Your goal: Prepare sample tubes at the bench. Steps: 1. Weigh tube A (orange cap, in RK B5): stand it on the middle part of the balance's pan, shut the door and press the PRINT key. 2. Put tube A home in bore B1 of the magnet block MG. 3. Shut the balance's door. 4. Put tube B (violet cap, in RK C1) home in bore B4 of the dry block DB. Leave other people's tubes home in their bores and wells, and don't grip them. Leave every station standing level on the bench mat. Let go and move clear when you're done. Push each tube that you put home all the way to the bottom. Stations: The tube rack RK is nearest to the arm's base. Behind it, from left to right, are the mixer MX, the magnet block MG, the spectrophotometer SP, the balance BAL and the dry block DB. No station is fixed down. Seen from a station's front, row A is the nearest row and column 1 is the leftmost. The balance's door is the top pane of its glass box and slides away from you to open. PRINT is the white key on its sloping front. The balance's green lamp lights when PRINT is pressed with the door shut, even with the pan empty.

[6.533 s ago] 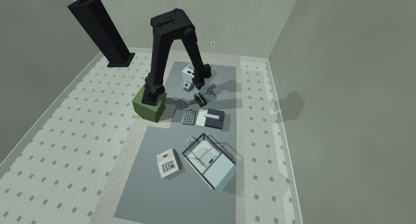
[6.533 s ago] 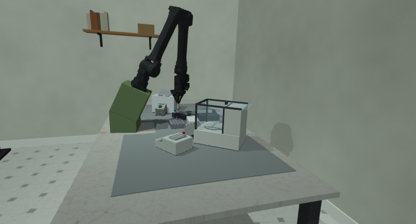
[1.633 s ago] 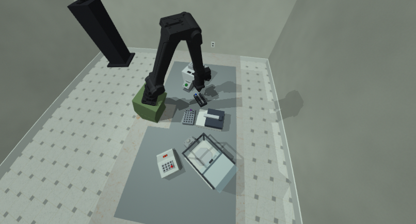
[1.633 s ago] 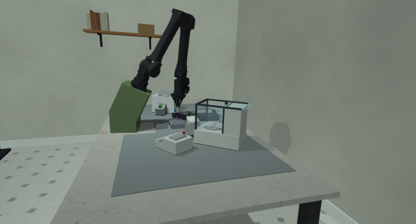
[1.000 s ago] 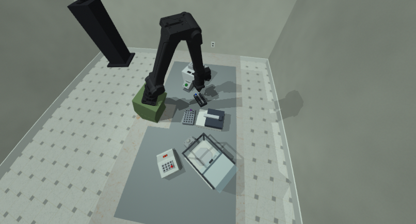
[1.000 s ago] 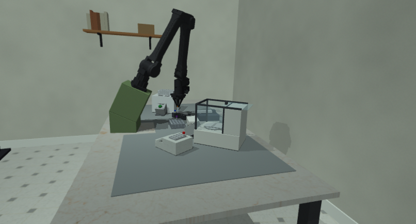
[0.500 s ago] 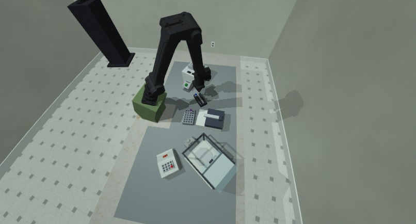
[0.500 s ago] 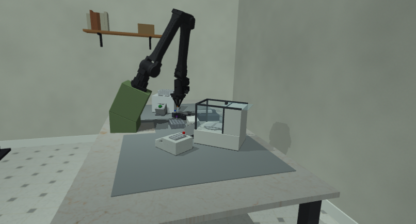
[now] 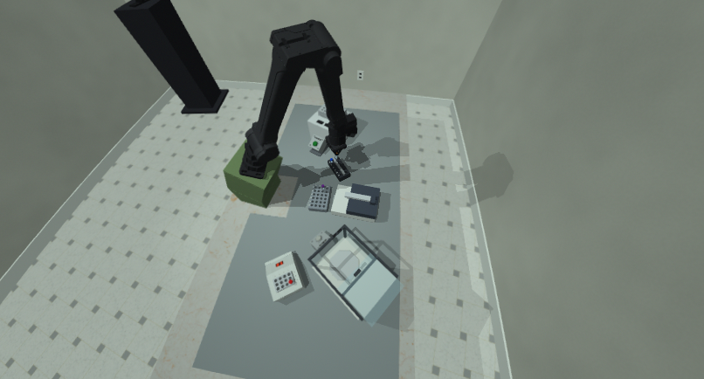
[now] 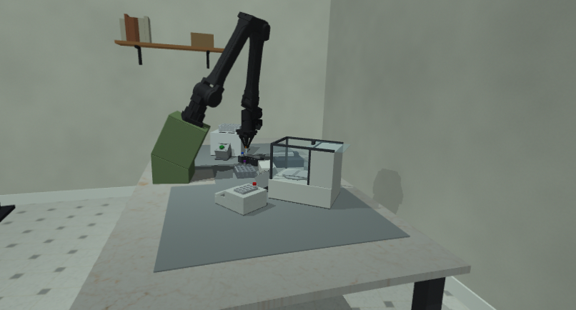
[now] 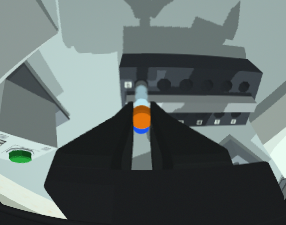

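Note:
My gripper (image 9: 336, 152) (image 10: 246, 147) (image 11: 141, 109) is shut on tube A's orange cap (image 11: 141, 118). The tube stands upright over the left end of the magnet block (image 9: 340, 169) (image 10: 253, 161) (image 11: 188, 66). Its lower end lines up with the leftmost far-row bore; I cannot tell how far in it is. A blue-capped tube (image 9: 331, 160) (image 10: 241, 153) (image 11: 141, 130) is right beside it in the near row. Tube B's violet cap (image 9: 322, 185) (image 10: 244, 161) shows at the rack (image 9: 320, 200) (image 10: 245, 171). The balance (image 10: 300, 193) has its door (image 9: 372, 284) slid back, open.
The mixer (image 9: 317, 125) (image 10: 225, 141) with a green button (image 9: 314, 143) (image 10: 221, 146) (image 11: 20, 156) stands left of the magnet block. The spectrophotometer (image 9: 363, 206) is on its other side. The dry block (image 9: 287, 292) (image 10: 237, 203) carries a red-capped tube (image 9: 290, 281) (image 10: 254, 183).

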Action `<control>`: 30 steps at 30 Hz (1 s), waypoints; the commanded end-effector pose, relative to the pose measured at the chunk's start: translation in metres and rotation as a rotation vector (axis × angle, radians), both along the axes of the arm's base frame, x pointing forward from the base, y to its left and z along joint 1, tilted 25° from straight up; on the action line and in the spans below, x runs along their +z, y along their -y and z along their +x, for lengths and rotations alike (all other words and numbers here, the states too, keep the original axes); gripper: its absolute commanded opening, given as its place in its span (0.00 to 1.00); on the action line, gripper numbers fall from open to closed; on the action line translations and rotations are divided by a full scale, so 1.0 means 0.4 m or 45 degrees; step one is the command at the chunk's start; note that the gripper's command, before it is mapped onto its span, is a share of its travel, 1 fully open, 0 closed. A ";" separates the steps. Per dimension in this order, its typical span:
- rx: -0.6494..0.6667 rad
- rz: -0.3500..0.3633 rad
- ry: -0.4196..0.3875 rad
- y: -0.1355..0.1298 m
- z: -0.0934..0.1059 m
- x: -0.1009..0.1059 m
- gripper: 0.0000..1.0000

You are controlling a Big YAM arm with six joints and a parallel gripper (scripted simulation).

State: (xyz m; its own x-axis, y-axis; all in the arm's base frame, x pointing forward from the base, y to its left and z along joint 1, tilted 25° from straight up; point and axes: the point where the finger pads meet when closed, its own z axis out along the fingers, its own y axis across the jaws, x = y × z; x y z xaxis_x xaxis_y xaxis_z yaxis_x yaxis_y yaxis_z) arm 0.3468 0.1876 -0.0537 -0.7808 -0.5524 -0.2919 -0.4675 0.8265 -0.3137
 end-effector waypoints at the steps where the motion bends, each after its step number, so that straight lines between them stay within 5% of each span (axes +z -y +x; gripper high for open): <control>1: 0.019 0.016 0.016 -0.033 0.012 -0.001 0.09; 30: 0.005 0.011 0.013 -0.010 0.021 -0.014 0.09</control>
